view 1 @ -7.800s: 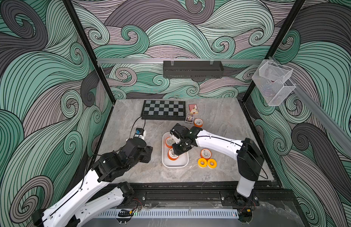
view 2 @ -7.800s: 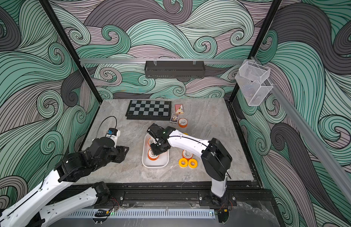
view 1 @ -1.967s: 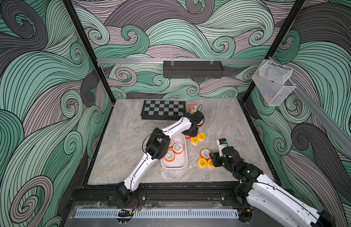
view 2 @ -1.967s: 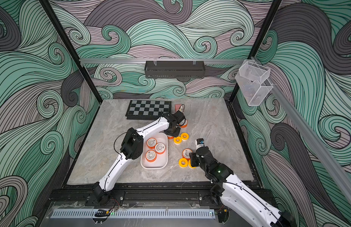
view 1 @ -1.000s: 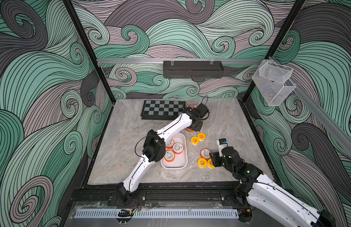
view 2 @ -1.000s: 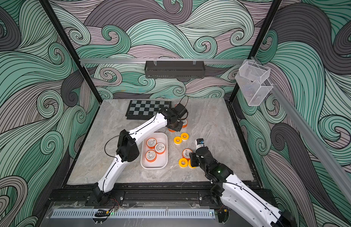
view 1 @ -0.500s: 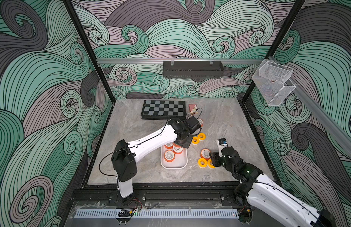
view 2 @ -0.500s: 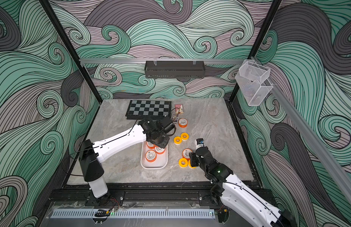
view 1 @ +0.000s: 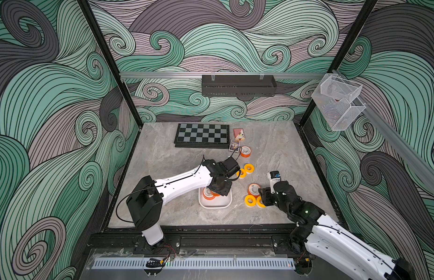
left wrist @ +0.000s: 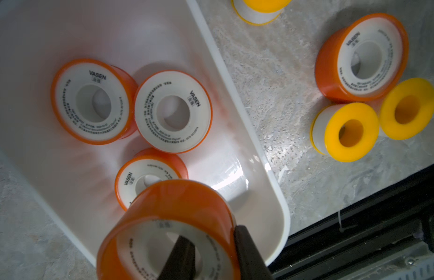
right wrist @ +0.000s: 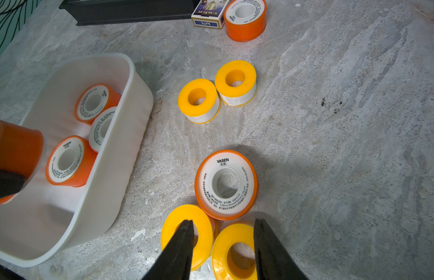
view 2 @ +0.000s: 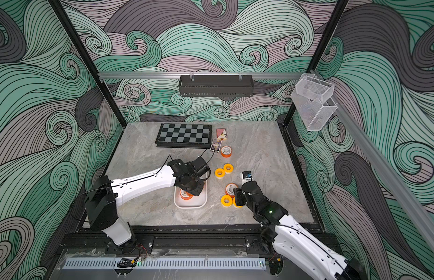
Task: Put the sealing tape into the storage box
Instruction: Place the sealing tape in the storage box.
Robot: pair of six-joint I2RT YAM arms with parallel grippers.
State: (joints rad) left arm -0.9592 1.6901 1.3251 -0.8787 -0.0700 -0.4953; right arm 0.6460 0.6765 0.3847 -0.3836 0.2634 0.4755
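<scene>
The left fingers [left wrist: 179, 259] are shut on a round orange plastic spool of sealing tape with a white printed face [left wrist: 167, 208]. One finger goes down through its centre hole and the other sits outside the rim, so they pinch the wall. This held spool hangs above the inside of the shallow white plastic storage box [left wrist: 102, 31], where three like spools [left wrist: 173, 111] lie flat. Out on the grey marbled counter [right wrist: 332, 121] are two more orange spools, one beside a blue card pack [right wrist: 245, 19] and one nearer [right wrist: 225, 184], plus four smaller yellow rings. The right fingers [right wrist: 177, 249] stand part open and empty, above the nearer pair of yellow rings [right wrist: 187, 230]. These rolls look light and stiff, with smooth, glossy sides that could slip in a grip across the outside. The hole-and-wall pinch seems the surer hold. The yellow rings show soft white tape wound between their flanges, so gripping through the hole should spare it. Being round, any roll set on edge would likely run off, so it is best laid flat.
</scene>
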